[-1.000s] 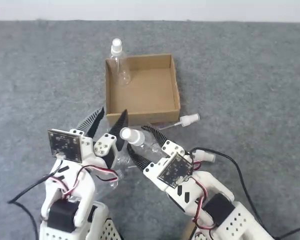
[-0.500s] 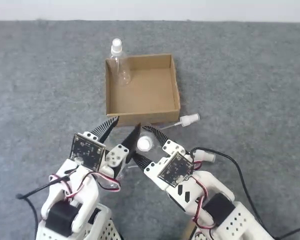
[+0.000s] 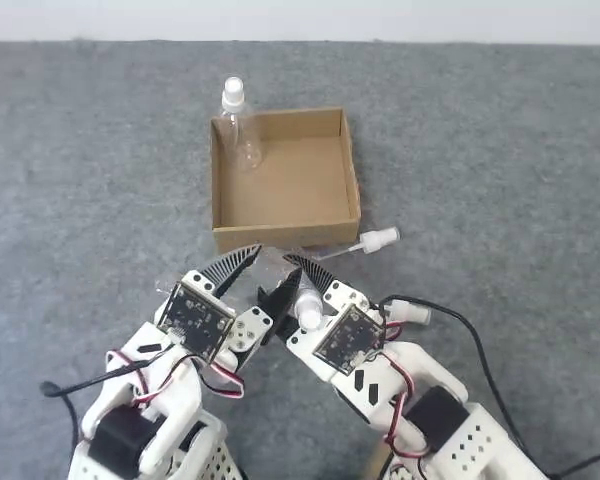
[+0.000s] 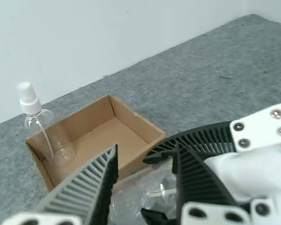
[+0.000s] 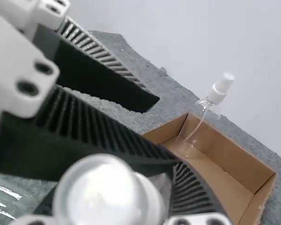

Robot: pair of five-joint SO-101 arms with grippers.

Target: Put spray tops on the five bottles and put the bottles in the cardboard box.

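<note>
Gripping bottle [image 4: 143, 199] w/ spray top [image 5: 100, 190], R hand [image 3: 272, 277] clamped; L hand [image 3: 278, 262] apart round it, by box [image 3: 351, 165].

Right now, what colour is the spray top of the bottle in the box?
White spray top; left wrist view.

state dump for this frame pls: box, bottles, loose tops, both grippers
box: cardboard box, open, on the grey table
bottle in box: capped bottle upright in the far left corner
held bottle: clear bottle with white spray top, just in front of the box
right gripper: shut on the clear bottle
left gripper: open, fingers either side of the same bottle
loose spray top: lying on the table by the box's near right corner
</note>
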